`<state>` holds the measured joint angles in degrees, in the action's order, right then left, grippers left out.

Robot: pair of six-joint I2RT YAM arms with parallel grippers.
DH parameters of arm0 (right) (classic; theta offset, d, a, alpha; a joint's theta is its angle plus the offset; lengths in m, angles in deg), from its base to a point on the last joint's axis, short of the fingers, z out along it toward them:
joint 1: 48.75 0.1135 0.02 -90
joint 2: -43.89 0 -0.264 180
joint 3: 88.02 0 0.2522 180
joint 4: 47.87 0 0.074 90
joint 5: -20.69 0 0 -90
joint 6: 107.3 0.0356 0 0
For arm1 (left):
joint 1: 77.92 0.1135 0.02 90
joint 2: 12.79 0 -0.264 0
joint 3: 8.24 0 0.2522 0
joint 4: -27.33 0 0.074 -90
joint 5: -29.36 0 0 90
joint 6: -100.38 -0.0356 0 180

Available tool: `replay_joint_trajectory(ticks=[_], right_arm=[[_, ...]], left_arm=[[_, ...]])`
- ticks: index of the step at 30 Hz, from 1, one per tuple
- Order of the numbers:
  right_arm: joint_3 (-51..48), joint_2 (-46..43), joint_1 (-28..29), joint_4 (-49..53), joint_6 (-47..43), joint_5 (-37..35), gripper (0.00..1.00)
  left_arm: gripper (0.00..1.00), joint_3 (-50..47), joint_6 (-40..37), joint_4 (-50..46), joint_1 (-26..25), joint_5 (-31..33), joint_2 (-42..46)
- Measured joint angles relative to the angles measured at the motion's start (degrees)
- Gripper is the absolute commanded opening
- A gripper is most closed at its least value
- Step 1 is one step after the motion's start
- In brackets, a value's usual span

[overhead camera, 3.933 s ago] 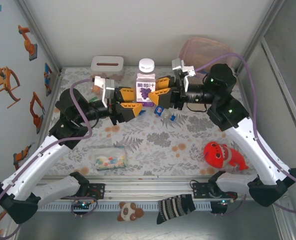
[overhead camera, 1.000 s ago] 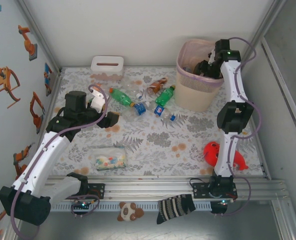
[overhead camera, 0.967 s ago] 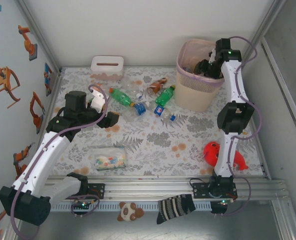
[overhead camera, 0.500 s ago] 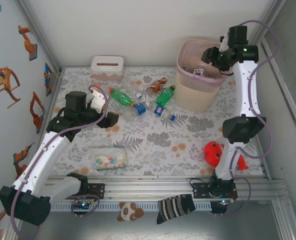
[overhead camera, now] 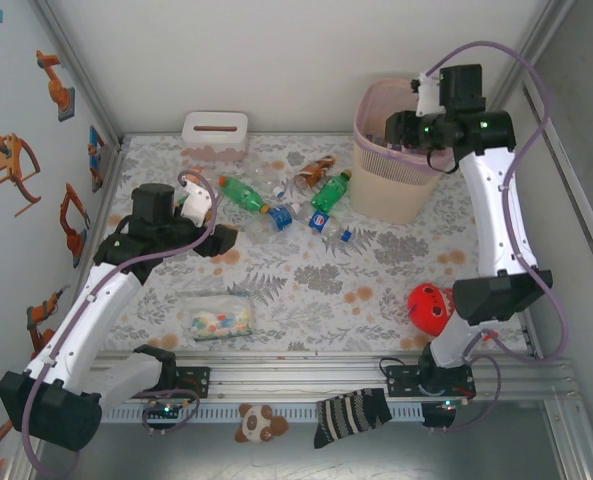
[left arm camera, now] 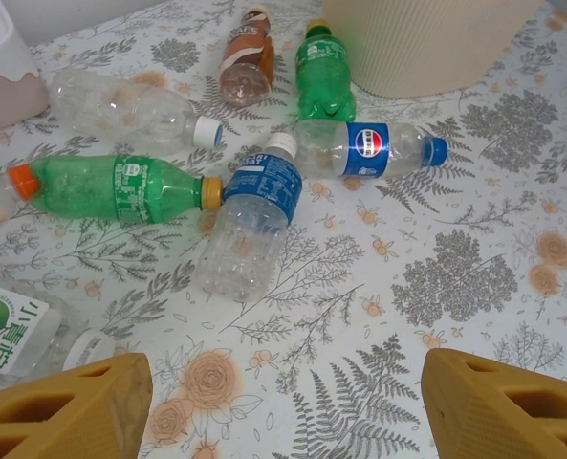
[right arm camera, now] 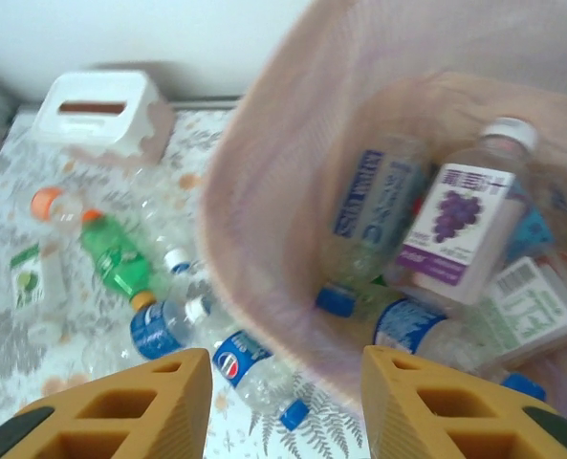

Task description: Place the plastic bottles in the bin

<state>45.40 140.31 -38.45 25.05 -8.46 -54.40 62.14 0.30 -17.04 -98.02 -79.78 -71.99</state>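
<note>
Right gripper [right arm camera: 283,368]: jaws apart, holding nothing, above the bin [right arm camera: 264,191]; arm raised high, reaching over its rim.
Left gripper [left arm camera: 285,368]: spread wide, holding nothing, low over the table [left arm camera: 493,239]; arm bent.
Bottles [left arm camera: 254,215]: several lie on the table beside the bin, others inside it.
Labels: Pepsi bottle [left arm camera: 364,150] on the table; grape bottle [right arm camera: 455,225] in the bin.

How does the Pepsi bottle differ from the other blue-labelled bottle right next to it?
The Pepsi bottle has a blue cap, the other blue-labelled bottle a white one. The Pepsi bottle's label is a narrow band; the other bottle's is wider. In the left wrist view the Pepsi bottle lies crosswise, the other bottle slanted. Both are clear and lie flat on the table.
</note>
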Motion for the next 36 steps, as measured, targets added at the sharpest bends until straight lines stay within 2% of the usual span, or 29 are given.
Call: replay_joint_trajectory(ticks=[10,16,20,24,27,36], right_arm=[[-21.6,-12.0,7.0,-10.0,-16.8,2.6,0.40],[-32.9,-13.2,11.0,-11.9,-28.5,3.6,0.43],[-37.9,-13.0,13.1,-12.5,-33.2,2.4,0.46],[-40.9,-10.9,14.3,-14.7,-35.8,0.2,0.48],[-41.9,-7.6,14.8,-16.5,-36.5,-1.5,0.54],[-39.4,5.2,18.6,-21.7,-36.8,-5.4,0.66]], left_arm=[[0.74,-0.2,-0.4,0.2,0.0,1.0,0.0],[0.74,-0.5,-0.4,0.2,0.0,1.2,0.0],[0.74,-0.5,-0.4,0.2,0.0,1.2,-0.3],[0.74,-0.5,-0.4,0.2,0.0,1.2,-0.6],[0.74,-0.5,-0.4,0.2,0.0,1.2,-0.7],[0.74,-0.5,-0.4,0.2,0.0,1.3,-1.2]])
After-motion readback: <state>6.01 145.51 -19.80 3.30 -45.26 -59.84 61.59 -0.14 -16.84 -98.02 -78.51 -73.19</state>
